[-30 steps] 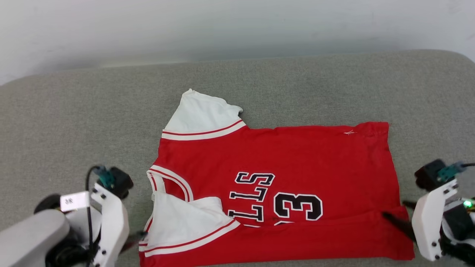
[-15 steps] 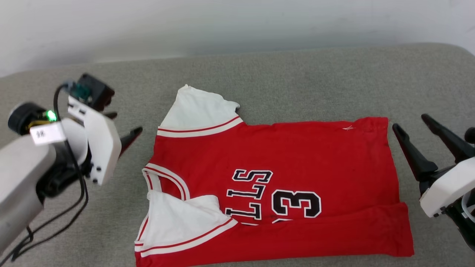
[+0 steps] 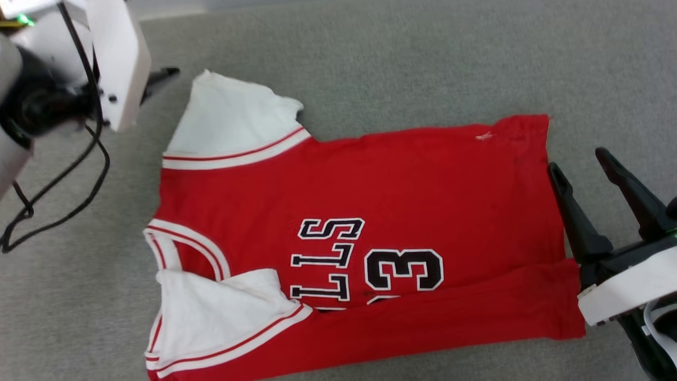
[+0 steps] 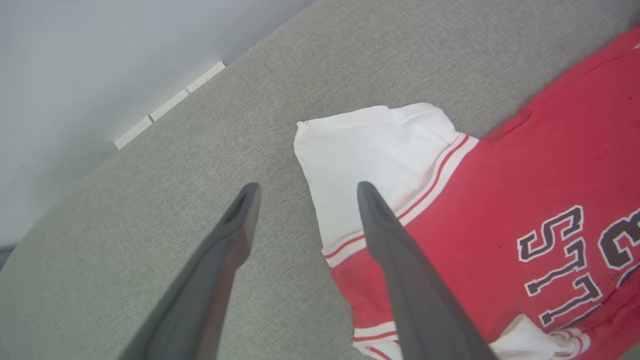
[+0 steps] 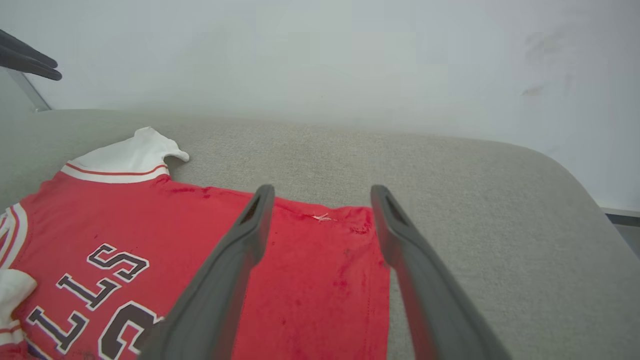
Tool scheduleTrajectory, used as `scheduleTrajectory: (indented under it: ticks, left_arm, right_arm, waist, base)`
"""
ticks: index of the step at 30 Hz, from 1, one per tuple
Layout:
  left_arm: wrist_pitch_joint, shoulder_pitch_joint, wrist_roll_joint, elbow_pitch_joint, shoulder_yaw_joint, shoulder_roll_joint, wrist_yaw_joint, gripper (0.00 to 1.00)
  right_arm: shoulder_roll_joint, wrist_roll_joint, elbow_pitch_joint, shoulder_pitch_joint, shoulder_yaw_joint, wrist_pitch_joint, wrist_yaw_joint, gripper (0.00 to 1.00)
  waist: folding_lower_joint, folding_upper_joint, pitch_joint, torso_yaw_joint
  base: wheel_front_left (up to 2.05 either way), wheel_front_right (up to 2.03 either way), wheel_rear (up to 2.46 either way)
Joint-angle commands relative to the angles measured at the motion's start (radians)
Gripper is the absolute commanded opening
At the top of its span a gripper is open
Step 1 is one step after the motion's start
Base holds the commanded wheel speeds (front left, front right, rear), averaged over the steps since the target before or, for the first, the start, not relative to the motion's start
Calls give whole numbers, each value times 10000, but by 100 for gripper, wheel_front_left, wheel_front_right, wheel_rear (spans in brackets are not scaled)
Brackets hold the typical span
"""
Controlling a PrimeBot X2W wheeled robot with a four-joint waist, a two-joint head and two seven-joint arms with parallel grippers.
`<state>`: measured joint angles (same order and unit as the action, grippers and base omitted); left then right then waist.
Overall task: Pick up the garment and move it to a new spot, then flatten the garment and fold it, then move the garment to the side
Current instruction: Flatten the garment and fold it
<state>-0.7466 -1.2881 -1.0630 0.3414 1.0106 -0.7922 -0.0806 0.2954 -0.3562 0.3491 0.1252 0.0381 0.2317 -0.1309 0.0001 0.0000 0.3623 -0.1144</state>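
**Both tools spread wide at the far ends of the shirt**

The red jersey T-shirt with white short sleeves, striped trim and black lettering (image 3: 370, 185) lies flat on the grey fabric-covered desk (image 3: 423, 58). Its long axis runs left to right, collar toward the robot's left and hem (image 3: 550, 211) toward its right. The near long edge looks already turned over onto the front.

The left tool (image 4: 306, 186) hangs with its jaws fully spread and nothing held, just off the outer edge of the far white sleeve (image 3: 232, 121). The right tool (image 3: 577, 160), equally wide and empty, sits just beside the hem's far corner.

Each arm is nearest its own end, so the next fold likely takes the far edge toward the robot.
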Motion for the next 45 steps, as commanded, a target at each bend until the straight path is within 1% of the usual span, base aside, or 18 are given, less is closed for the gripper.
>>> scheduleTrajectory:
  ticks: [1, 4, 8, 11, 16, 24, 25, 26, 28, 31, 34, 36, 39, 42, 45]
  left_arm:
    - [-497, -300, -229, 181, 7, 108, -87, 100]
    - [-1352, -969, -322, 501, 26, 196, -70, 100]
    - [-2060, -1399, -157, 885, 243, 262, -41, 100]
    - [-2229, -1519, -172, 1150, 281, 303, -15, 100]
    - [-2203, -1510, -8, 1468, 388, 297, -45, 100]
    - [-2765, -1331, 19, 1876, 832, 350, -153, 100]
    - [-2763, -1332, 45, 1888, 864, 350, -184, 25]
    - [-2754, -1317, 63, 1897, 906, 349, -234, 0]
    - [-2713, -1319, 91, 1889, 925, 350, -241, 0]
    - [-2479, -1424, 167, 1775, 929, 421, -330, 0]
    - [-2188, -1589, 244, 1623, 974, 480, -401, 0]
    - [-1961, -1677, 298, 1511, 1015, 557, -446, 0]
    - [-1631, -1638, 216, 1326, 1044, 655, -468, 0]
    - [-1322, -1592, 188, 1090, 1155, 753, -474, 0]
    - [-1067, -1581, 140, 741, 1326, 875, -483, 0]
  right_arm:
    - [-94, 110, 148, 237, 59, 29, 4, 100]
    - [-122, 189, 273, 470, 170, 81, 4, 100]
    - [-152, 188, 310, 801, 391, 29, 4, 100]
    - [-176, 195, 254, 1005, 492, -34, 5, 100]
    - [-207, 196, 107, 1174, 556, -69, 4, 100]
    - [-55, 97, -142, 1350, 570, -185, 4, 100]
    - [-35, 67, -176, 1383, 562, -169, 4, 100]
    - [11, 28, -218, 1481, 541, -136, 4, 100]
    - [34, 7, -242, 1523, 522, -116, 4, 100]
    - [313, 7, -236, 1815, 452, 16, 5, 100]
    - [933, -56, -137, 2292, 580, 458, 5, 100]
    - [1475, -192, -172, 2753, 662, 989, 5, 100]
    - [2397, -682, -465, 3540, 1045, 2342, 4, 100]
    - [3366, -1492, -941, 4447, 1683, 4097, 4, 100]
    - [4130, -2316, -1601, 5330, 2393, 5740, 5, 100]
  waist:
    - [-1, 0, 786, -430]
    - [-1, 0, 1306, -623]
    - [-1, 0, 1820, -892]
    - [-1, 0, 2083, -1047]
    - [-1, 0, 2332, -1165]
    - [-1, 0, 2515, -1196]
    - [-1, 0, 2509, -1195]
    - [-1, 0, 2479, -1197]
    - [-1, 0, 2448, -1191]
    - [-1, 0, 2283, -1104]
    - [-1, 0, 2053, -983]
    - [-1, 0, 1900, -870]
    - [-1, 0, 1693, -681]
    - [-1, 0, 1571, -461]
    - [-1, 0, 1540, -215]
  base:
    - [0, 0, 0]
    - [0, 0, 0]
    - [0, 0, 0]
    - [0, 0, 0]
    - [0, 0, 0]
    - [0, 0, 0]
    - [0, 0, 0]
    - [0, 0, 0]
    - [0, 0, 0]
    - [0, 0, 0]
    - [0, 0, 0]
    - [0, 0, 0]
    - [0, 0, 0]
    - [0, 0, 0]
    - [0, 0, 0]
